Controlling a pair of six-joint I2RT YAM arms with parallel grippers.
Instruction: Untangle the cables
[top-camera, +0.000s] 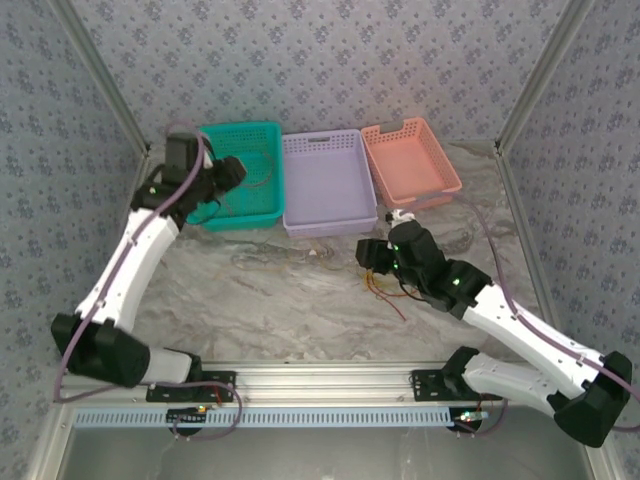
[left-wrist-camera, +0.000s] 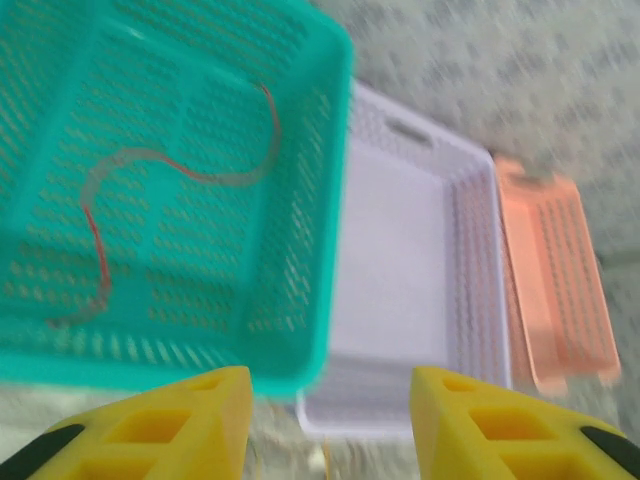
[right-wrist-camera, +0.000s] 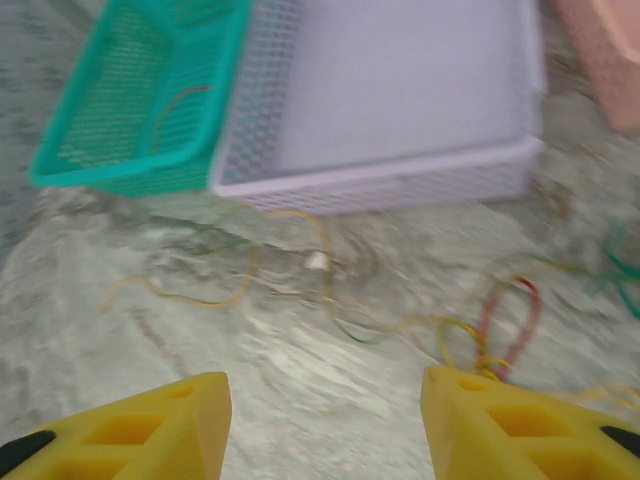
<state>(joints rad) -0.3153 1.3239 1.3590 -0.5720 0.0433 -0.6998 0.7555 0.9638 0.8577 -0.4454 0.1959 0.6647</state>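
Standing here, I can't make out any lettering, label, brand or number. The turquoise perforated plastic basket (top-camera: 240, 128), the lilac plastic tray (top-camera: 328, 185) and the salmon plastic basket (top-camera: 410, 160) along the table's far edge look plain. The grey-blue patterned walls (top-camera: 330, 60) show small flower-like motifs, no words.

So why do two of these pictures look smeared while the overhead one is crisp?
Top external view: sharp, evenly lit, only soft shadows on the table. Left wrist view: mildly blurred, the teal basket has smeared holes, though the red cable inside still reads. Right wrist view: blurriest, the cables on the table streak and the lilac basket wall goes soft; probably camera motion.
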